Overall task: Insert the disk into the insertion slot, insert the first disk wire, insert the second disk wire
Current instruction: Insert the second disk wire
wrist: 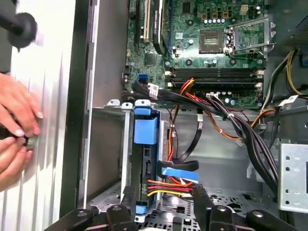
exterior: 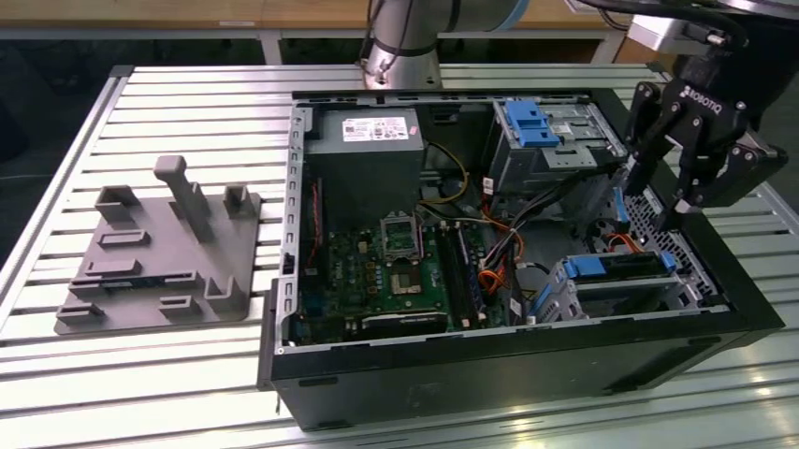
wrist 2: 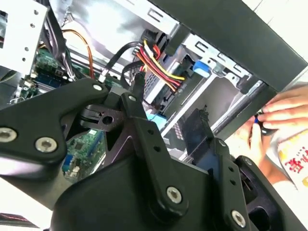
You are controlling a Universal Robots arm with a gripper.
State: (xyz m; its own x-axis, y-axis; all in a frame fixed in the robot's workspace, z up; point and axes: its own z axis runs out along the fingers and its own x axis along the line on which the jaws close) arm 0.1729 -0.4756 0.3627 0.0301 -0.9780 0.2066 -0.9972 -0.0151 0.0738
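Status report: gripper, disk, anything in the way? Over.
Gripper open, empty, over case. Disk sits in slot. Person's hands at case edge.

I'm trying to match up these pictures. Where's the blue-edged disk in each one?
Exterior view: the disk sits in the low silver cage at the exterior view's right, below the hand.
First wrist view: its blue edge, beside the red and yellow wires.
Second wrist view: blue edge beside those same wires.
Shared landmark: the green board.
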